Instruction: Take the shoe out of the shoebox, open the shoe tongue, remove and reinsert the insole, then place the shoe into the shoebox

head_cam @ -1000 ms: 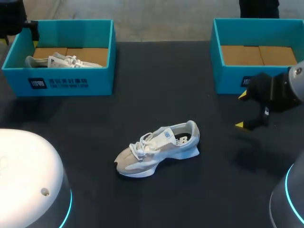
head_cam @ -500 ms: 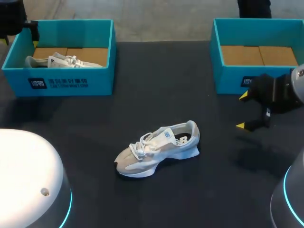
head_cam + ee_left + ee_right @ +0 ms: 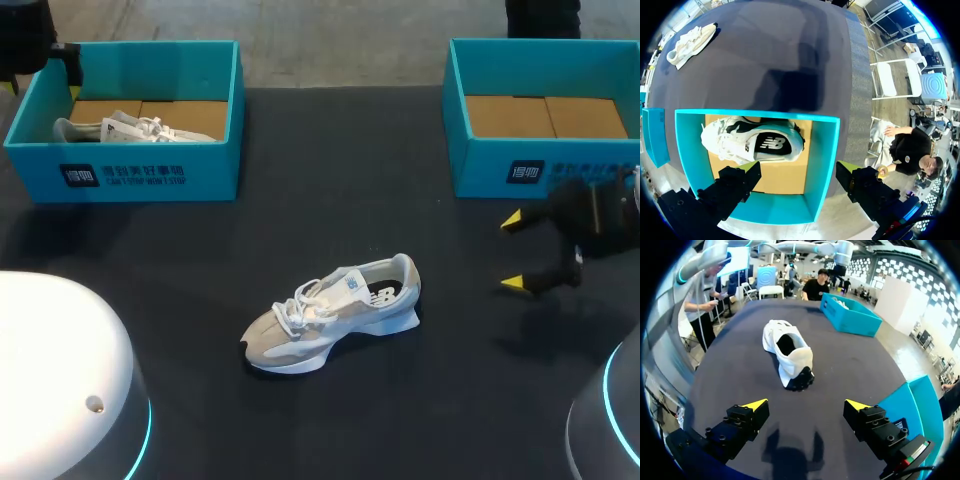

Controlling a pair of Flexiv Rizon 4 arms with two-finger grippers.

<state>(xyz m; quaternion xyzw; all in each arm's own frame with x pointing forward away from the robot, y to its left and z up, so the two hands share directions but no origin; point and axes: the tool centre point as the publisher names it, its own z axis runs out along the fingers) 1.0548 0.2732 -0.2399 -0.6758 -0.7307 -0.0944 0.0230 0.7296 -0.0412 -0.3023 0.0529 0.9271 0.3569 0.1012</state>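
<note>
Standing on its sole, the shoe [image 3: 335, 310] points its toe left.

2 shoes: loose shoe [image 3: 335, 312], boxed shoe [image 3: 120, 128]; 2 shoeboxes: L box [image 3: 215, 165], R box [image 3: 480, 172].

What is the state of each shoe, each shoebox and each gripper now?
shoe on the table: upright on its sole, outside both boxes.
second shoe: upright on its sole in the left shoebox.
left shoebox: open, no lid.
right shoebox: open, no shoe visible inside.
left gripper: fingers open, over the left shoebox, holding nothing.
right gripper: fingers open, holding nothing.
</note>
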